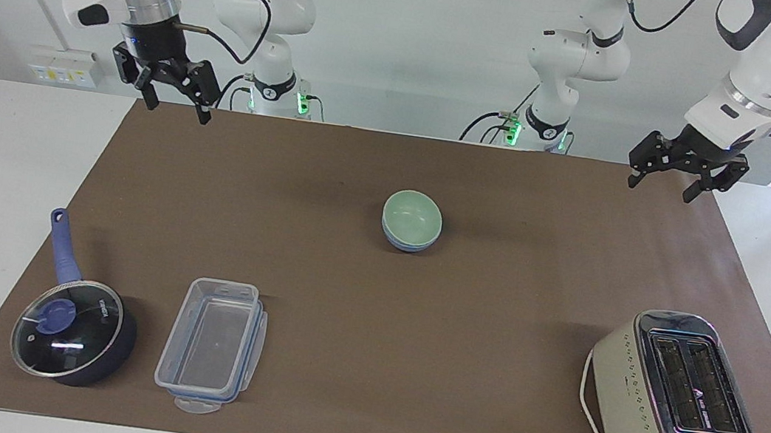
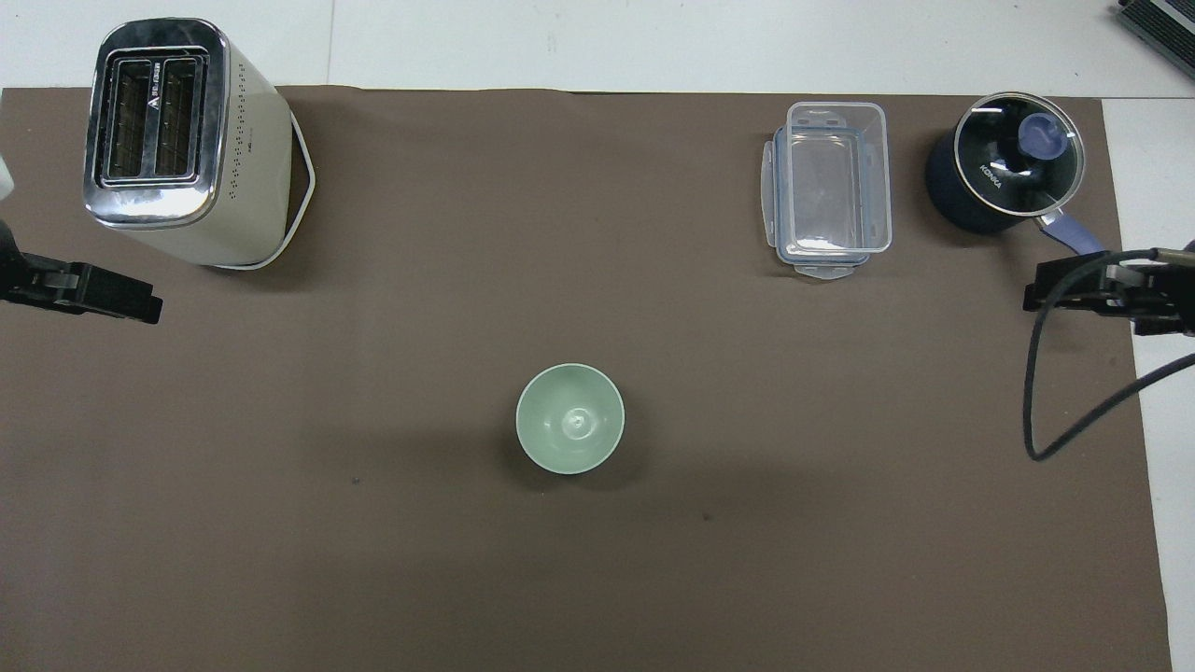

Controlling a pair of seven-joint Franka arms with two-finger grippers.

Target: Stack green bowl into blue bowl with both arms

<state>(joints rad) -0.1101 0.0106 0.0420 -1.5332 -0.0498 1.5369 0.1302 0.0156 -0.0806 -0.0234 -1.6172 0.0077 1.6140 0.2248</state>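
One high camera faced the robots across the table; another looked steeply down; both shared the brown mat (image 1: 370, 334).

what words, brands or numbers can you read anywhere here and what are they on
"KONKA": white lettering on the glass lid of the saucepan.
Toaster: a white mark and short text between the slots on top, too small to read.
Wall plate: yellow stickers, too small to read.
Clear container, green bowl, blue bowl: no text visible.
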